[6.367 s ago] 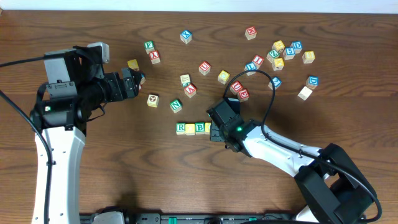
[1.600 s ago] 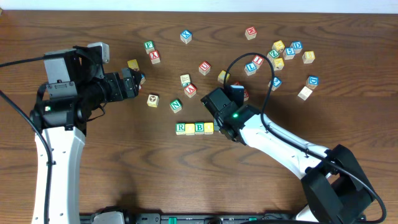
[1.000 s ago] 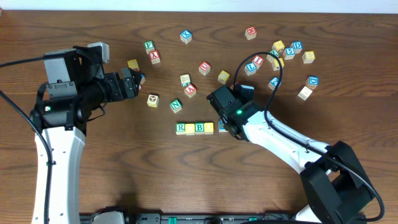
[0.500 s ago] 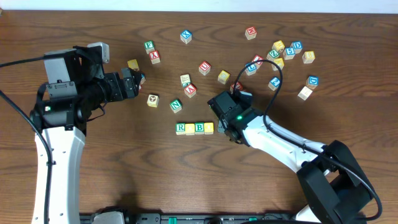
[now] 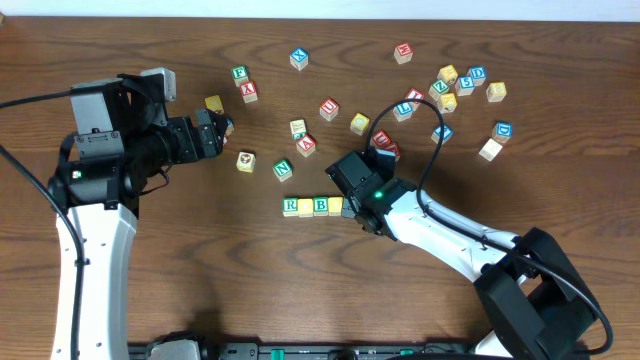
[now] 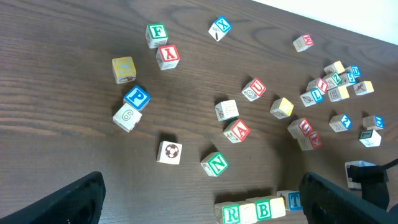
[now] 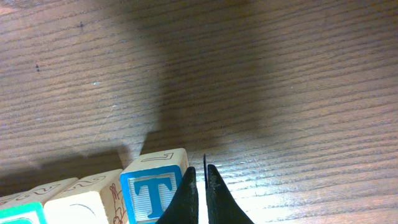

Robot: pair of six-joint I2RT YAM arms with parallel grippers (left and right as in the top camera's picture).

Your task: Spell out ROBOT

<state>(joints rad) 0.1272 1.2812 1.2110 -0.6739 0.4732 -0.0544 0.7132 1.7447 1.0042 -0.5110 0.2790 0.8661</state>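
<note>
Eyes on the blue-lettered T wooden cube [image 7: 152, 193]: it sits flat on the dark wooden desk [image 5: 200, 280] at the right end of the row, its left side up against a pale yellow-faced cube [image 7: 84, 199]. Reading the row from the overhead view, that's the green-lettered R cube [image 5: 291, 207], a first yellow-faced cube [image 5: 306, 207], the green-lettered B cube [image 5: 321, 206], then the second yellow one, with the T tucked under the right arm's wrist. This cube looks light and rigid, with smooth painted faces, so I'd expect it to skate on the desk at the slightest push and to take a firm squeeze without harm. With one side blocked by its neighbour, the faces to pinch would be the two free opposite ones, low down and square on; a shove on the open right face should do for tidying. The right gripper [image 7: 200, 186] has its fingers pressed together, nothing between them, tips just beside that open right face; whether they touch it I cannot tell. Out to the left, the left gripper [image 5: 215, 133] hangs spread wide and empty, well apart from the row. Loose letter cubes lie scattered beyond, the green-lettered N cube [image 5: 283, 170] nearest.
</note>
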